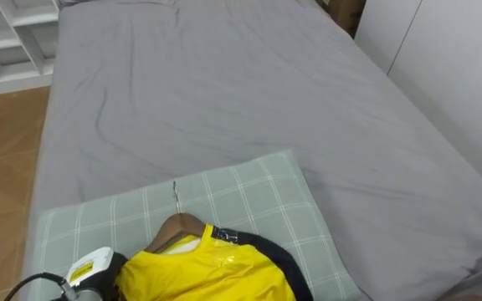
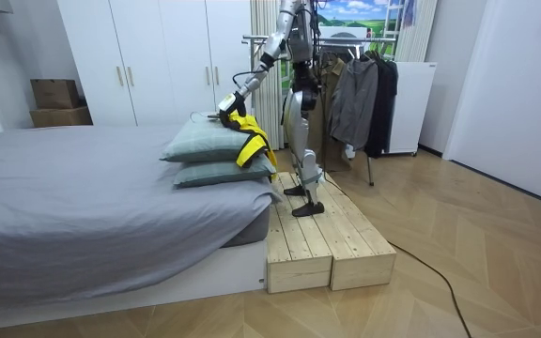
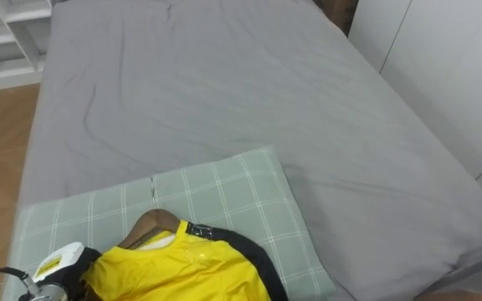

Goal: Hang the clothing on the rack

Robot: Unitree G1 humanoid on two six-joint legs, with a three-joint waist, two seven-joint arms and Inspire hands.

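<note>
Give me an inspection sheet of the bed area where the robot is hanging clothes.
Surface: grey bed, sheet lightly creased; checked pillow at its near end.
Job's things: yellow garment on a wooden hanger, lying on the pillow; clothes rack with dark garments behind the robot.
Clutter: nothing seen.
Hands: left hand at the garment's left edge.
Cables: nothing seen besides the robot's own.
Surroundings: white shelves, wardrobe, cardboard boxes, wooden platform under the robot.
</note>
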